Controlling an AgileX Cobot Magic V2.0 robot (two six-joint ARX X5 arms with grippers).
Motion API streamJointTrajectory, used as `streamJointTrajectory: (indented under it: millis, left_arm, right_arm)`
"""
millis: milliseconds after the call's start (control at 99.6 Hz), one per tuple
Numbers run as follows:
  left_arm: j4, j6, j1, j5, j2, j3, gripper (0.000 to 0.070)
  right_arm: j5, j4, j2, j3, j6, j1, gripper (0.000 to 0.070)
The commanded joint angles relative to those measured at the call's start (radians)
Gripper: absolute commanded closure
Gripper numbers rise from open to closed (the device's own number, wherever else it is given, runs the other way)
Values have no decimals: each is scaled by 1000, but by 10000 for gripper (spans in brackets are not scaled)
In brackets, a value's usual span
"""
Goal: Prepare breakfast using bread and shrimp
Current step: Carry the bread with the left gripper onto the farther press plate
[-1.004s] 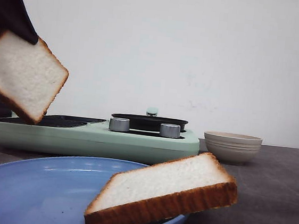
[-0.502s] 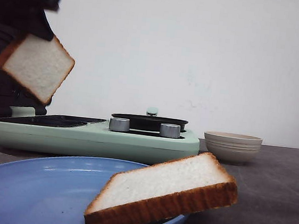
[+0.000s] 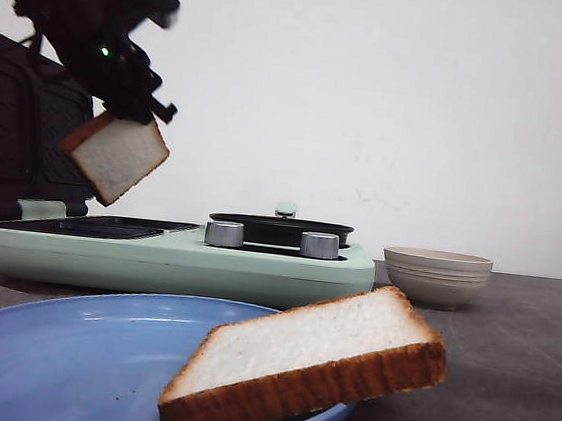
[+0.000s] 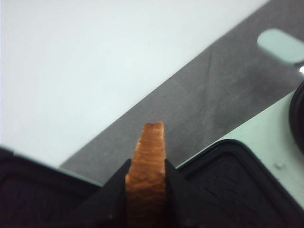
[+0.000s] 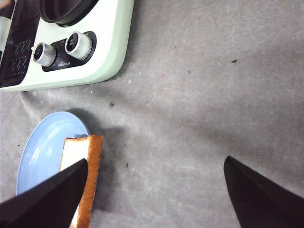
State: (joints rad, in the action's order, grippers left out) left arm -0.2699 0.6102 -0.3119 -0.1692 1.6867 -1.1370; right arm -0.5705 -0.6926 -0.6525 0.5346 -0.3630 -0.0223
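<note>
Golden-crusted bread slice [image 3: 116, 158] sits pinched in our left gripper [image 3: 130, 114]; we judge lowering it flat onto the griddle plate [image 3: 98, 226] advisable.

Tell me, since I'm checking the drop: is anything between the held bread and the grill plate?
Nothing visible. The left hand holds the bread in the air over the open grill plate, which looks bare.

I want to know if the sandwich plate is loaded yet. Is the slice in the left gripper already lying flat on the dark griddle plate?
No: the held slice hangs tilted in the left gripper, above the griddle plate.
</note>
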Motion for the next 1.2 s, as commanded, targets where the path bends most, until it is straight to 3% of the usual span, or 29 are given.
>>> streamJointTrajectory:
  millis: [0, 281, 903, 964, 1194]
  left_arm:
    - [-14, 101, -2, -5, 39, -49, 697]
    - [-15, 205, -2, -18, 127, -116, 698]
    - [34, 208, -2, -18, 195, -116, 697]
    - [42, 208, -2, -18, 195, -116, 652]
    - [45, 187, -6, -12, 195, -116, 372]
  right_arm:
    - [2, 8, -6, 15, 16, 1, 122]
    - [2, 8, -6, 15, 16, 1, 123]
    - [3, 7, -6, 15, 15, 1, 123]
    - [3, 7, -6, 15, 15, 1, 123]
    - [3, 7, -6, 15, 15, 1, 123]
